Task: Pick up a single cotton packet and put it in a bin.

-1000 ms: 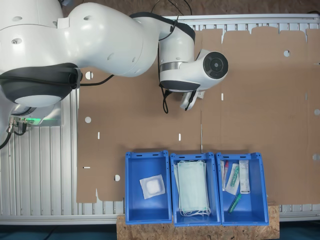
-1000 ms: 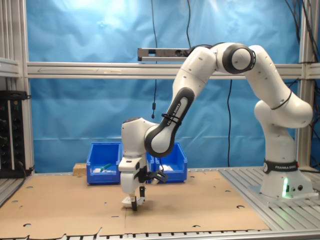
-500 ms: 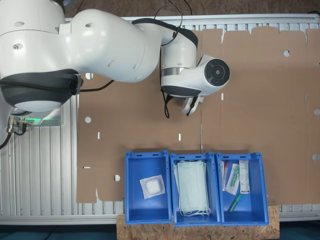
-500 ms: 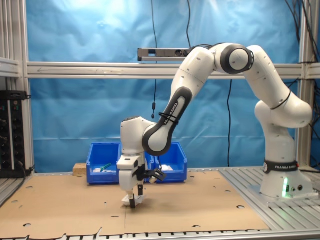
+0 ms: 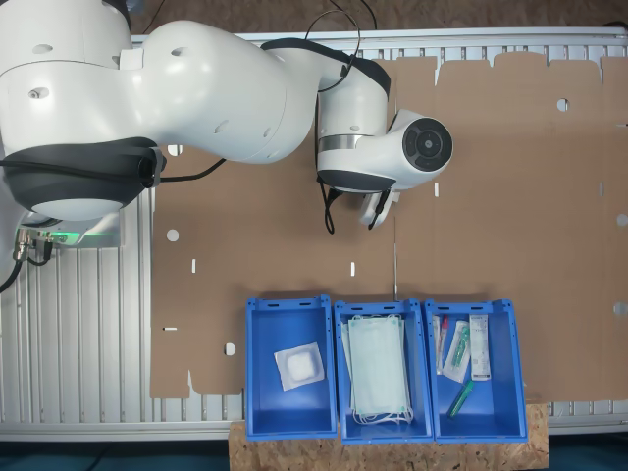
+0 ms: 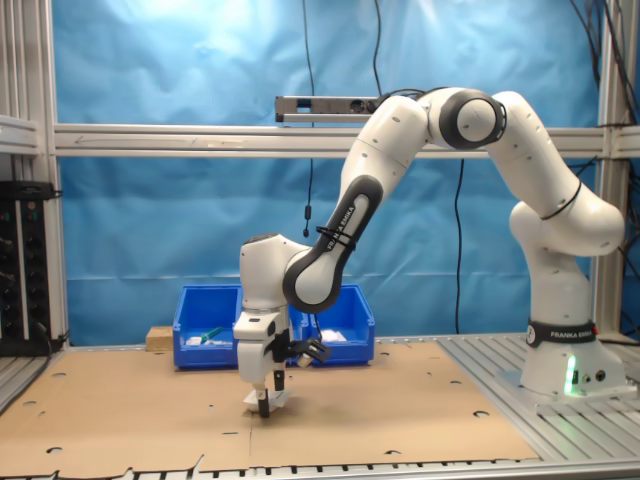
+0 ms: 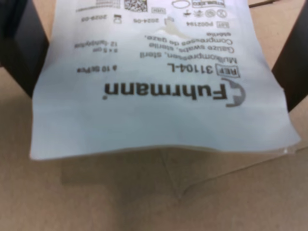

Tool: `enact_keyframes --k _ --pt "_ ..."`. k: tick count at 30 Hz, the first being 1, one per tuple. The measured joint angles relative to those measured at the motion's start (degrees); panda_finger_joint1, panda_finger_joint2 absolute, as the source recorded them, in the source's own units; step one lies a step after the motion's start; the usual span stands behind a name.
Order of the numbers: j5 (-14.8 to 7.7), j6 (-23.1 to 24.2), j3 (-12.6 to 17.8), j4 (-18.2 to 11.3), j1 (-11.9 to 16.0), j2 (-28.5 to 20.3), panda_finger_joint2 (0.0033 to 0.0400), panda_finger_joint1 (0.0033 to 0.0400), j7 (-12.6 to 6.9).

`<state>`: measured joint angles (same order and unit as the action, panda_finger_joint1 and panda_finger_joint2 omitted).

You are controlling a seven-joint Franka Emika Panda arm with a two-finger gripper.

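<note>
Wrist view: the cotton packet (image 7: 159, 86), white with dark print, spans the frame's centre, between the gripper's (image 7: 159, 48) open dark fingers (image 7: 21, 48) at its side edges, its free edge sagging above brown cardboard (image 7: 144, 197). It looks light, thin and floppy, so an edge pinch suits it. Farther off, lower centre of the first exterior view, sits the bin (image 5: 263, 392).

Upside-down dark print on cotton packet (image 7: 159, 96) in wrist view: large logo word, reference-number line, several small multilingual text lines, square code, date marks, white lettering on arm (image 6: 340, 225) forearm and base band in second exterior view.
</note>
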<state>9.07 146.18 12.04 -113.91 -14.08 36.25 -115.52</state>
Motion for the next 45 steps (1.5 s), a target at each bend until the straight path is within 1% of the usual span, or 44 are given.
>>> enact_keyframes --k 19,45 --pt "0.0 0.0 0.0 0.8 0.0 0.4 0.0400 0.0400 -0.32" --pt "0.0 0.0 0.0 1.0 0.2 0.6 0.0400 0.0400 -0.52"
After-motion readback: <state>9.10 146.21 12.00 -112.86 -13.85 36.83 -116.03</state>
